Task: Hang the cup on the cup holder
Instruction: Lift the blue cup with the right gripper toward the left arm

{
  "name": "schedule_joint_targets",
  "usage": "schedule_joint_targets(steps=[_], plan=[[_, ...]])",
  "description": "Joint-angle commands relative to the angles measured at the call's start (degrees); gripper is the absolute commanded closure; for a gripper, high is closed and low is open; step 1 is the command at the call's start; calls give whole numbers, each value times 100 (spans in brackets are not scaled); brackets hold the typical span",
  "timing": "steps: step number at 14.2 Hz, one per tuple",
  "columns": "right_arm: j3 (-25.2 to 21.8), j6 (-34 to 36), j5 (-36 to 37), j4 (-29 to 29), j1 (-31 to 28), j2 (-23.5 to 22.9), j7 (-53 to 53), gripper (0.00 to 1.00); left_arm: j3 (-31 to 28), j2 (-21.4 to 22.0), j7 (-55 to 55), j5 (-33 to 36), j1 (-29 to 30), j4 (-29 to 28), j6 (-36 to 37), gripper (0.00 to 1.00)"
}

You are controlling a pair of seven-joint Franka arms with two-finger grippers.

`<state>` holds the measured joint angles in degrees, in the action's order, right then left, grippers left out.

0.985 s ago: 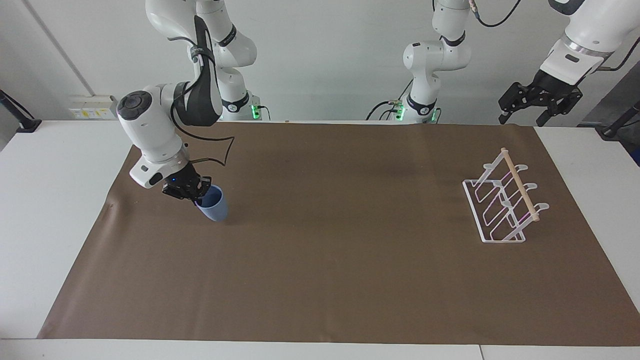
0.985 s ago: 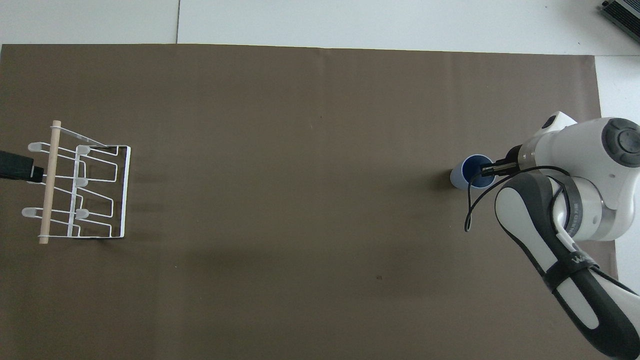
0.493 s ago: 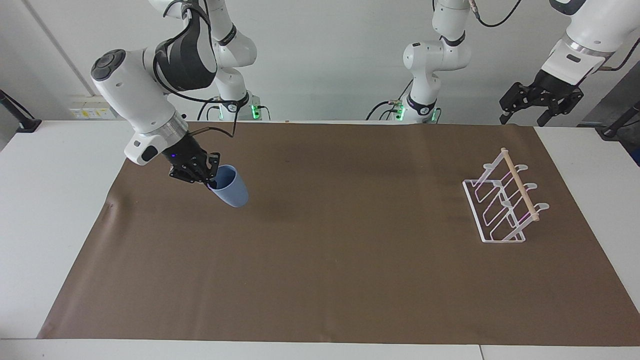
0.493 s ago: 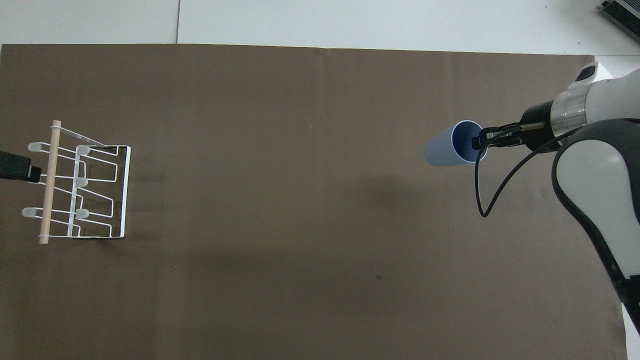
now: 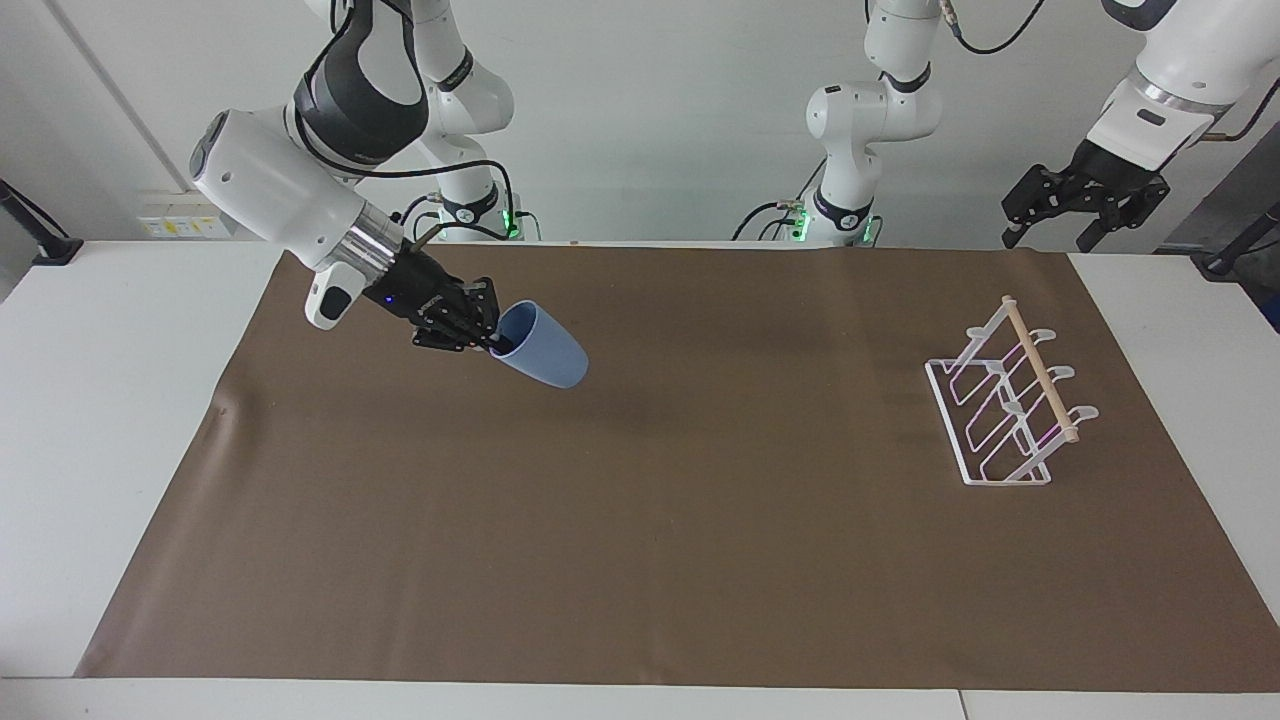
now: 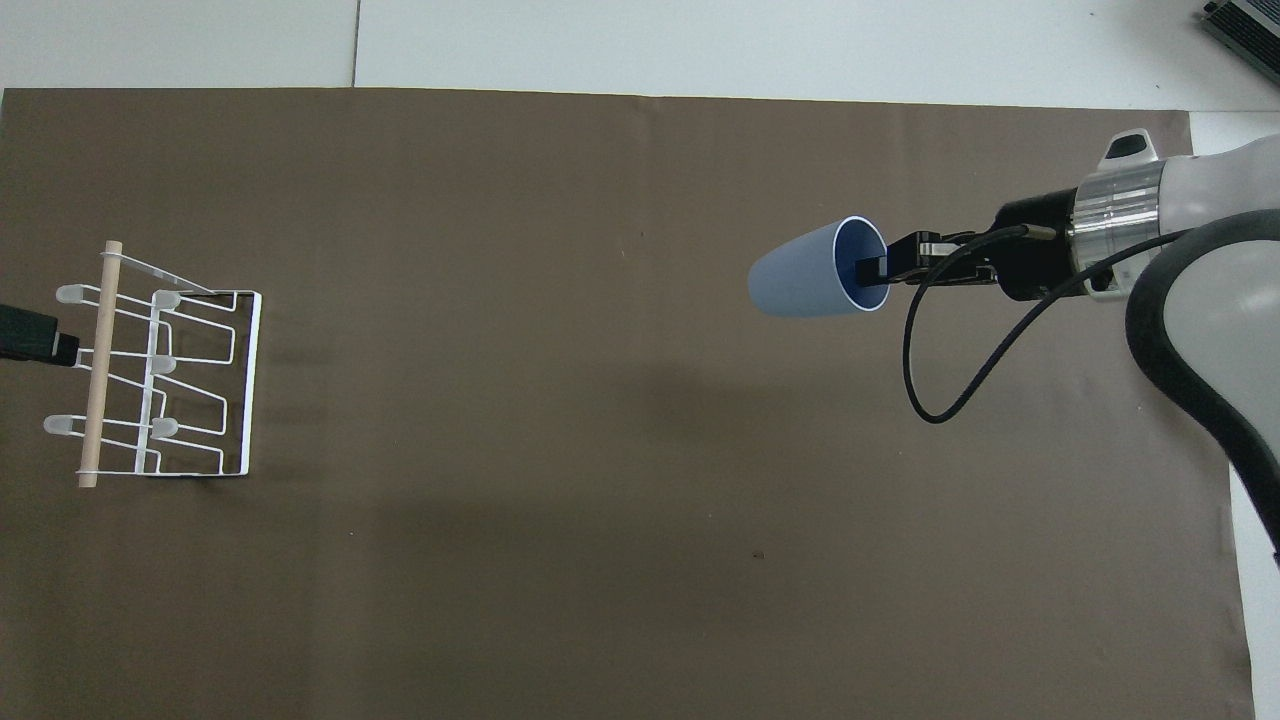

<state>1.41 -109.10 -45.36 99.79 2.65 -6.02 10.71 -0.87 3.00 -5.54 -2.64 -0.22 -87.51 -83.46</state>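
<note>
A robot arm holds a small light-blue plastic cup (image 5: 540, 345) in the air above a brown table mat (image 5: 660, 540).

The right gripper (image 5: 490, 338) is clenched on the cup's rim, one finger inside the mouth. The cup is tipped about halfway over, base pointing toward the left arm's end, over the mat at the right arm's end. The white wire cup holder (image 5: 1005, 405) with a light wooden rod stands on the mat at the left arm's end, well apart. The left gripper (image 5: 1085, 205) waits raised beside that end, fingers spread and holding nothing.
</note>
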Motion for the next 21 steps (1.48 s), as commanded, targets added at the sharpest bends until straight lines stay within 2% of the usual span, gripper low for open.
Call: schedule_joint_targets(steps=[1,3,7,12,14,19,21], plan=[[26,196,-1111,223,-45,144,90,100,52,192,-27,97,40,-143,49,0],[26,188,-2173,558,147,293,81,100,78,193,-26,19,-13,-152,-12,0],[26,56,-3686,1041,473,408,45,100,114,219,-227,-613,-48,-205,-82,0],[26,-225,-5279,1429,1061,470,89,100,167,228,-1701,-947,-434,-266,-407,0],[26,-296,-5579,1517,1211,470,159,100,184,219,-2422,-975,-688,-258,-522,0],[26,-558,-5659,1570,1562,470,177,100,236,219,-4355,-1300,-1058,-266,-768,0],[26,-744,-5729,1579,1651,470,247,100,246,219,-4543,-1300,-1303,-275,-795,0]])
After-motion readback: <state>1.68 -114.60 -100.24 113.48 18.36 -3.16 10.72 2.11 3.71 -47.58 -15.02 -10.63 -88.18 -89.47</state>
